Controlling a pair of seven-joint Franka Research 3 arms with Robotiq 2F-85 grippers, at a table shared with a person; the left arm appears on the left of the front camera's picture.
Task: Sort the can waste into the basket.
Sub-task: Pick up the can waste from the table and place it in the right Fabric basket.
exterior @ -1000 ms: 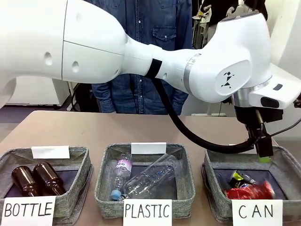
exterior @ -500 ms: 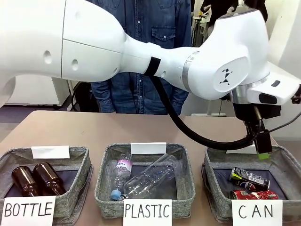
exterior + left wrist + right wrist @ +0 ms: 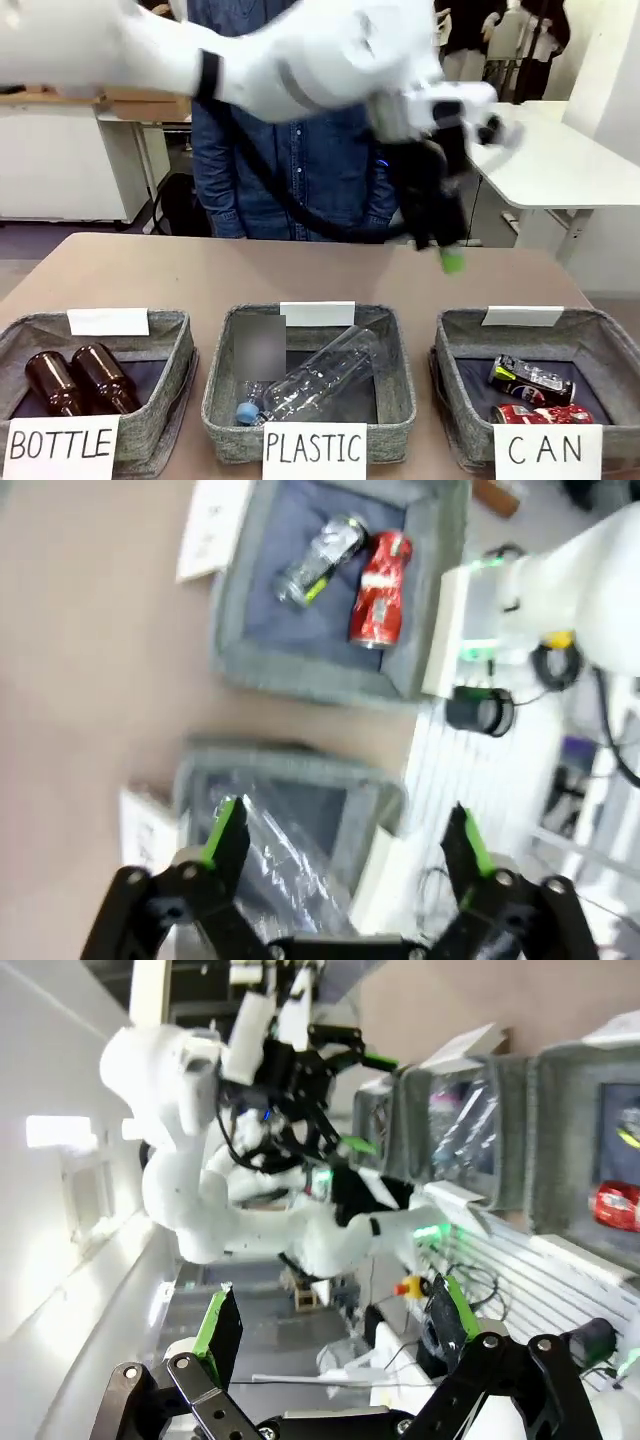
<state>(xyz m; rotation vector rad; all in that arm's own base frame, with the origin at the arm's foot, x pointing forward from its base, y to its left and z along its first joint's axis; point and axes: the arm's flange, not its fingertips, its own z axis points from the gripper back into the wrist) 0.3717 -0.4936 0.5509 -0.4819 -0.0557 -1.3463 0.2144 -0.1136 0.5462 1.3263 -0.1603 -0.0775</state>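
Note:
Both cans lie in the grey basket [image 3: 600, 345] behind the "CAN" sign. The dark printed can [image 3: 530, 378] is behind the red can [image 3: 540, 413]. My left gripper [image 3: 446, 255] hangs blurred high above the table, between the middle and right baskets. In the left wrist view it [image 3: 345, 840] stands open with nothing in it, well above the dark can [image 3: 320, 558] and red can [image 3: 380, 590] in the basket [image 3: 330, 685]. In the right wrist view my right gripper [image 3: 332, 1325] is open and holds nothing, far from the table, with the red can [image 3: 615, 1205] at the frame's edge.
The "PLASTIC" basket [image 3: 225, 400] in the middle holds clear bottles. The "BOTTLE" basket [image 3: 170, 335] at the left holds two brown bottles [image 3: 75, 382]. A person in a denim shirt [image 3: 290, 150] stands at the far side. Bare tabletop [image 3: 200, 270] lies behind the baskets.
My left arm has risen from just over the CAN basket and swung up and to the left. The dark can has come to rest flat behind the red one.

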